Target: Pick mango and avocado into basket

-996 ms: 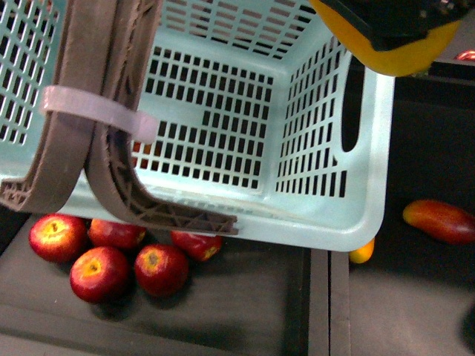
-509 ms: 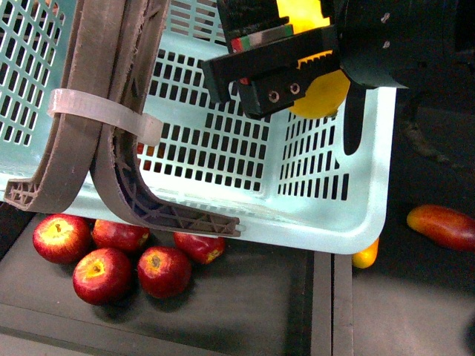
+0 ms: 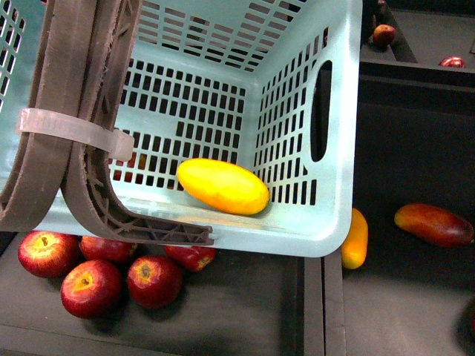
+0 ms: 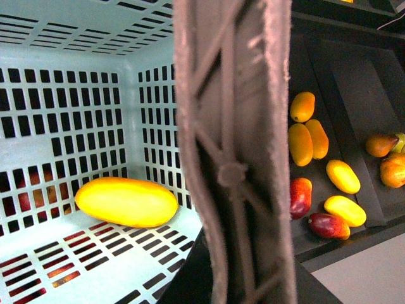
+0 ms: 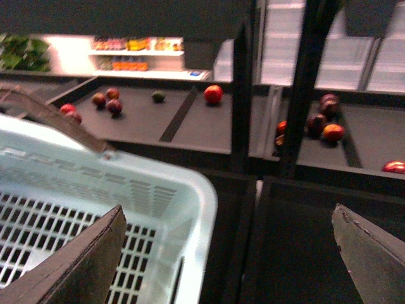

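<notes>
The mango [image 3: 223,186] lies flat in the basket [image 3: 340,148], long axis left-to-right; the right claw [image 5: 226,215] gapes empty.

Smooth glossy mango [image 3: 223,186], matt plastic basket [image 3: 341,148], rough-textured brown handles [image 3: 74,74]

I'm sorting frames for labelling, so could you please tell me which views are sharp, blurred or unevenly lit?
Front view: sharp and well lit, the mango crisp in the basket. Left wrist view: the brown handle is close and blurred. Right wrist view: soft overall, dark foreground, bright washed-out shelves at the back.
</notes>
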Controlling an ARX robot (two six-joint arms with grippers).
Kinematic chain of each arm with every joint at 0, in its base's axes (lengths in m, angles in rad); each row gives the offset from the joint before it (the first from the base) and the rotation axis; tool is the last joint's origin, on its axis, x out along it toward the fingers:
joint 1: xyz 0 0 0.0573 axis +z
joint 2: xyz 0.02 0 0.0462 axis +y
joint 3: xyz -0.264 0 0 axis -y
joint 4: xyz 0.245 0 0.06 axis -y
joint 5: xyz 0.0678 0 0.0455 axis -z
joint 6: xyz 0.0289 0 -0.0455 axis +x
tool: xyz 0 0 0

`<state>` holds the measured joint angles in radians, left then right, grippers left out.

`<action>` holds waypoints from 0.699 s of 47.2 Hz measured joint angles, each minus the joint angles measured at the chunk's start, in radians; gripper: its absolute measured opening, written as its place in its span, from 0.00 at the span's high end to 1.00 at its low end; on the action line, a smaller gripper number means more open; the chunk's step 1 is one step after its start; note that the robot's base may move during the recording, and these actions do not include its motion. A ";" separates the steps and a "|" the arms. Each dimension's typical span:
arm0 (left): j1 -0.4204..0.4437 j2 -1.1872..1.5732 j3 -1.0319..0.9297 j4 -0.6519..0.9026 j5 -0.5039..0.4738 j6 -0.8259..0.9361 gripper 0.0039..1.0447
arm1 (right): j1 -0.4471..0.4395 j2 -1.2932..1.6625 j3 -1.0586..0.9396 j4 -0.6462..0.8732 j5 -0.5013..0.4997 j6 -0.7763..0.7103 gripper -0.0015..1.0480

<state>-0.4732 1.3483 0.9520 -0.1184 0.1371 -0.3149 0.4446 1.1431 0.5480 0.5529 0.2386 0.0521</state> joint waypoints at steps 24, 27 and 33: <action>0.000 0.000 0.000 0.000 0.005 0.000 0.95 | -0.163 -0.948 -0.479 -0.484 0.295 0.076 0.07; 0.000 0.000 0.000 0.000 0.004 -0.001 0.95 | -0.164 -0.959 -0.482 -0.484 0.296 0.076 0.07; 0.000 0.000 0.000 0.000 0.005 -0.001 0.95 | -0.164 -0.962 -0.482 -0.484 0.296 0.076 0.07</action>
<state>-0.4736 1.3483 0.9520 -0.1184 0.1417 -0.3157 0.2810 0.1810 0.0662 0.0685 0.5350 0.1280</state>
